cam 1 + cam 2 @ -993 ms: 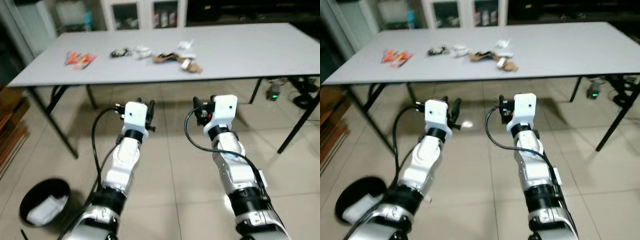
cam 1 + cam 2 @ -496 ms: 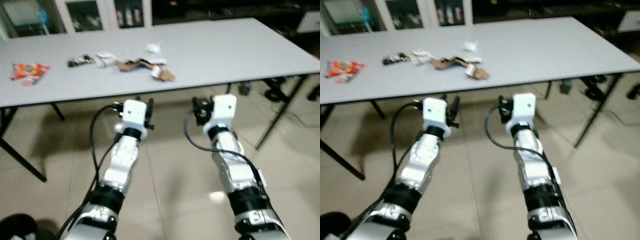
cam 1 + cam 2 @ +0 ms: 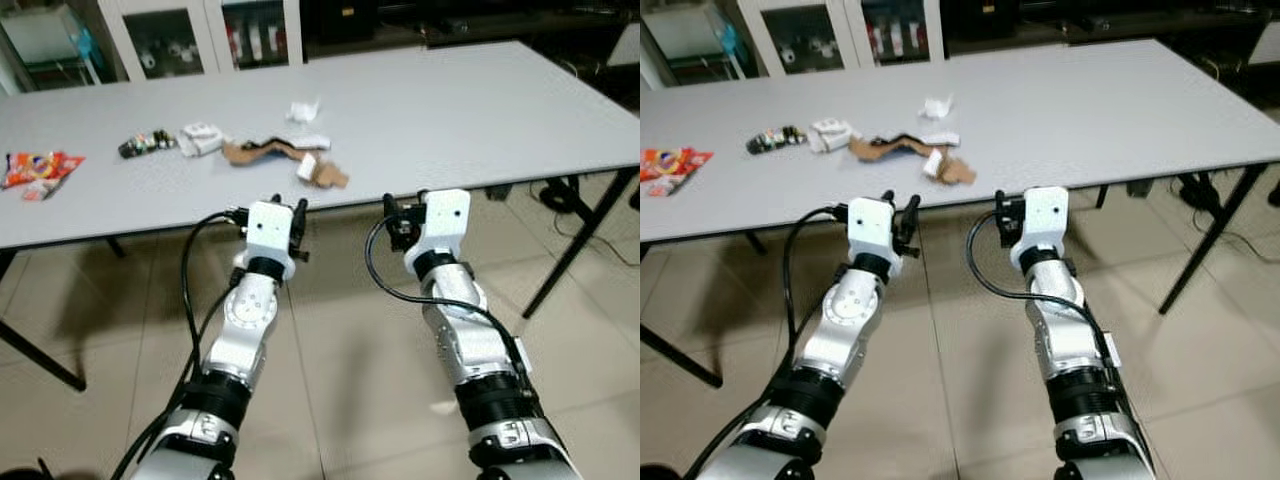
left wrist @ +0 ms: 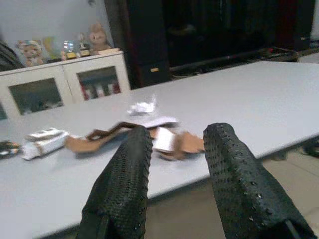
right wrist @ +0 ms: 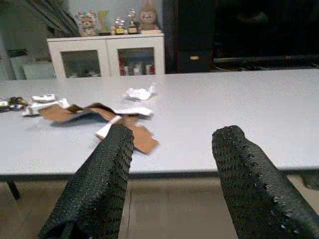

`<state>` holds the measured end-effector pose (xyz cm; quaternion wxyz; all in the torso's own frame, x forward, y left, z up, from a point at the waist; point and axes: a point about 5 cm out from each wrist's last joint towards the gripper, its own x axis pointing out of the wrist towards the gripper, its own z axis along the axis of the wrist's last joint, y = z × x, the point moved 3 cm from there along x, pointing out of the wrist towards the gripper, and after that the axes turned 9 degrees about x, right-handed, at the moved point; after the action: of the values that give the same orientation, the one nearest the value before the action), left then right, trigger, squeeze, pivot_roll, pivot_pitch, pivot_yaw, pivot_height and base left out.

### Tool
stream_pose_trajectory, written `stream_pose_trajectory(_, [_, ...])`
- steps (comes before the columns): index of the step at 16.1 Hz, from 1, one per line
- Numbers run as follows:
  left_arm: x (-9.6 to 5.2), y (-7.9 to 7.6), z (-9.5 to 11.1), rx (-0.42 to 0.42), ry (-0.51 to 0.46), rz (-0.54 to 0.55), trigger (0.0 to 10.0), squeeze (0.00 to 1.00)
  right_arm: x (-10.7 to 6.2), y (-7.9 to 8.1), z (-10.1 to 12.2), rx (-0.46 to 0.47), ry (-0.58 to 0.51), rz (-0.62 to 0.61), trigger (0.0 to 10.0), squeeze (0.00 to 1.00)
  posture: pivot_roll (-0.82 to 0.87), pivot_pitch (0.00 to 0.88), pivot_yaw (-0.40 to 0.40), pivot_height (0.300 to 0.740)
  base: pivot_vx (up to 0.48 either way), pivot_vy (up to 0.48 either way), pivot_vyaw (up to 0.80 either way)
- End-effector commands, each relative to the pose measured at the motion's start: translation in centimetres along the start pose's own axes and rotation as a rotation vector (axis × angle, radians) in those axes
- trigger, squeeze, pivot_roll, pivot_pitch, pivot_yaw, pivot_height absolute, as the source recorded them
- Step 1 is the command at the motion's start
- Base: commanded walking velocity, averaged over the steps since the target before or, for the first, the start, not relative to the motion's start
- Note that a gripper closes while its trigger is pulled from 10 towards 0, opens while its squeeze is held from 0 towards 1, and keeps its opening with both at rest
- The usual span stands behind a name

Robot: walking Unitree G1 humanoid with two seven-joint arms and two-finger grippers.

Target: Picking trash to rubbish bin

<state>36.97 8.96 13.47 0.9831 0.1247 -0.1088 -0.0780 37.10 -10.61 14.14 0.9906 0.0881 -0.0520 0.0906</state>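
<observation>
Left eye view: grey table [image 3: 480, 110] ahead, trash spread along its near-left part. Both arms raised short of the table's near edge. Left gripper [image 4: 174, 164] and right gripper [image 5: 172, 164] each have fingers spread apart, nothing between them.

Progress, judged: no item is in either gripper, and every piece seen lies on the table. Bin only just visible from this stance, its dark rim at the bottom left corner. Pickup not yet begun for what remains; all of it is left to grasp, carry and drop.

Count on the table, five lots:
- one torn brown cardboard piece [image 3: 275, 153], nearest the near edge, just beyond the left gripper
- one crumpled white paper [image 3: 301, 110], behind the cardboard
- one white wrapper [image 3: 200, 138], left of the cardboard
- one dark wrapper [image 3: 140, 145], touching or just beside the white one
- one red-orange packet [image 3: 38, 170], well apart, at the table's far left

Cardboard may be more than one scrap; cannot tell.
</observation>
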Motion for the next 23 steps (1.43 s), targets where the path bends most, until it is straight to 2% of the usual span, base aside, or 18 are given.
stream_pose_trajectory(1, [0.0, 1.1, -0.2, 0.013, 0.006, 0.02, 10.0, 0.0, 0.2, 1.2, 0.4, 0.009, -0.019, 0.029, 10.0, 0.0, 0.04, 0.006, 0.068, 0.74, 0.48, 0.0, 0.0])
stream_pose_trajectory(4, [0.2, 1.0, 0.8, 0.014, -0.03, 0.019, 10.0, 0.0, 0.2, 1.1, 1.7, 0.034, -0.094, 0.019, 10.0, 0.0, 0.03, 0.002, 0.071, 0.74, 0.48, 0.0, 0.0])
stream_pose_trajectory(9, [0.5, 0.8, 1.6, 0.006, -0.055, 0.018, 10.0, 0.0, 0.2, 1.3, 1.8, 0.017, -0.098, 0.029, 10.0, 0.0, 0.03, 0.006, 0.07, 0.74, 0.48, 0.0, 0.0])
stream_pose_trajectory(16, [0.4, 0.8, 1.7, 0.005, -0.06, 0.024, 10.0, 0.0, 0.3, 1.3, 1.6, -0.005, -0.087, 0.032, 10.0, 0.0, 0.04, 0.01, 0.067, 0.74, 0.467, 0.0, 0.77])
stream_pose_trajectory(17, [0.4, 0.7, 1.8, 0.009, -0.072, 0.022, 10.0, 0.0, 0.2, 1.2, 1.7, 0.019, -0.096, 0.028, 10.0, 0.0, 0.04, 0.011, 0.067, 0.74, 0.0, 0.0, 0.0])
stream_pose_trajectory(23, [0.1, -0.6, 1.7, 0.003, -0.069, -0.06, 10.0, 0.0, 0.2, 1.0, 1.6, 0.033, -0.089, 0.014, 10.0, 0.0, 0.04, 0.019, 0.068, 0.74, 0.0, 0.0, 0.0])
